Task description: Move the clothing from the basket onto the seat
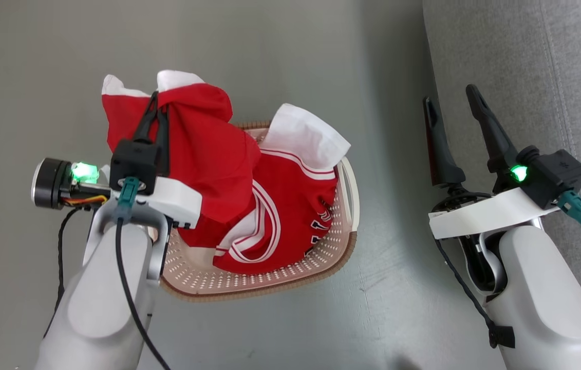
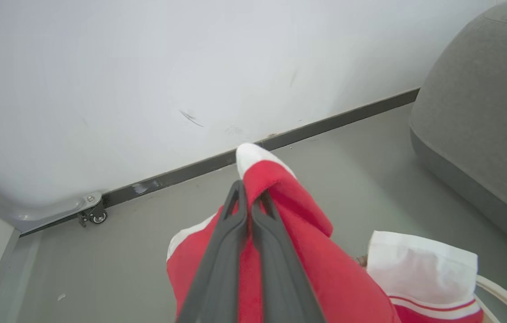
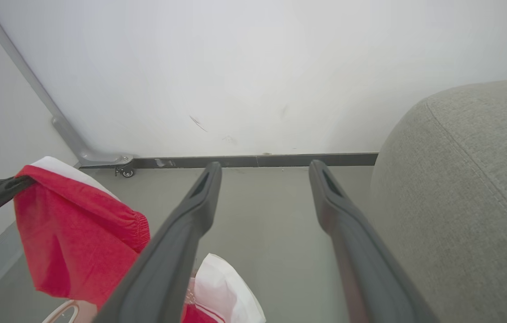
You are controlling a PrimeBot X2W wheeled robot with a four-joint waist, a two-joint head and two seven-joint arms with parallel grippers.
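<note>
The plain red garment [image 1: 203,154], soft knit with white trim at its top folds, hangs bunched from the left claw [image 1: 156,105], whose two dark fingers are clenched on a fold near the trim. Its lower folds drape over the left half of the basket [image 1: 249,293]; whether they touch the bottom cannot be told. The jersey [image 1: 290,205], red with white curved stripes and lettering, lies crumpled in the basket's right half, its white panel standing up over the far rim. The basket is cream perforated plastic with a brown rim, rounded at its corners, and stands on the smooth grey floor [image 1: 38,77]. The sofa [image 1: 526,61], light-grey woven cloth with a stitched seam, is off to the right, apart from the basket.

The left forearm rises from the lower left, fingers pointing away. The right claw [image 1: 449,96] hangs released, fingers spread wide, over the floor beside the sofa's edge.

The wrist views add a white wall [image 2: 145,67], a dark skirting strip [image 2: 325,123] and a small caster [image 2: 96,217].
</note>
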